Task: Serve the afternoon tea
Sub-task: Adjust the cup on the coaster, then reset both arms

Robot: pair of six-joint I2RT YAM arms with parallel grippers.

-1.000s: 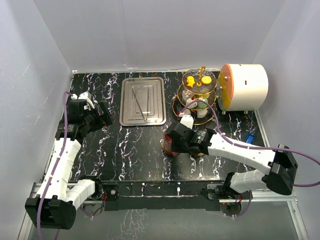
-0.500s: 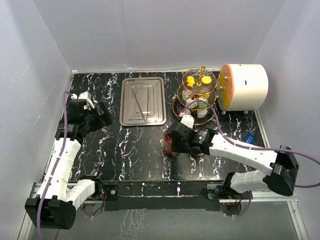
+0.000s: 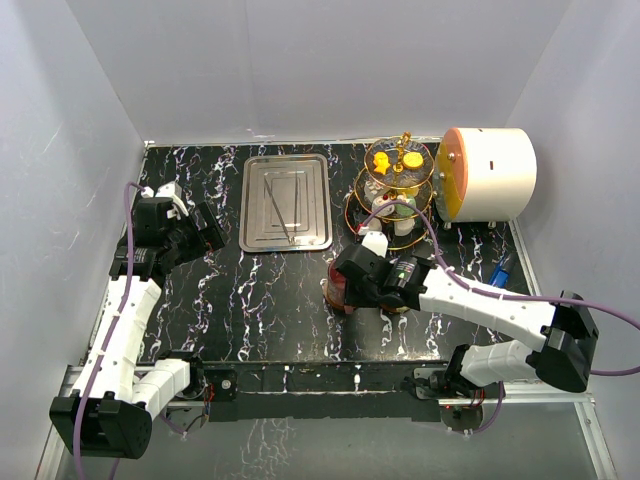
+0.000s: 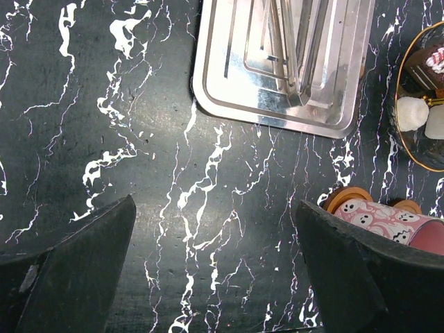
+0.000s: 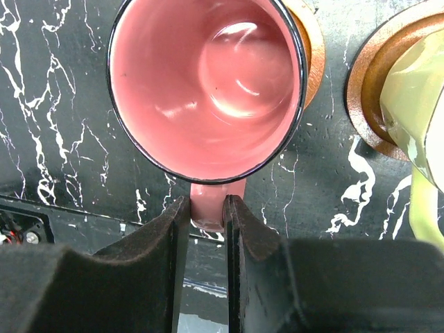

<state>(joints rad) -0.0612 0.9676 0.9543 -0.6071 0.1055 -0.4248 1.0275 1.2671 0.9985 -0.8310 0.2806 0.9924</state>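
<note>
My right gripper (image 5: 207,215) is shut on the handle of the maroon cup (image 5: 208,83), which is upright and empty, pink inside. The cup is over a brown saucer (image 5: 313,41); I cannot tell whether it rests on it. Right of it the cream cup (image 5: 416,104) stands on the second saucer (image 5: 364,90). From above, the right gripper (image 3: 345,290) and the maroon cup (image 3: 335,290) are in front of the three-tier glass stand (image 3: 395,190), which holds yellow cakes (image 3: 400,158) on top. My left gripper (image 3: 205,228) is open and empty at the far left, over bare table (image 4: 215,277).
A rectangular steel tray (image 3: 286,202) with tongs (image 4: 295,48) lies at the back centre. A big white cylinder with an orange end (image 3: 490,172) stands at the back right beside the stand. A small blue object (image 3: 501,270) lies near the right edge.
Almost nothing: the right arm has shifted very slightly with the maroon cup still held. The left arm has not moved.
</note>
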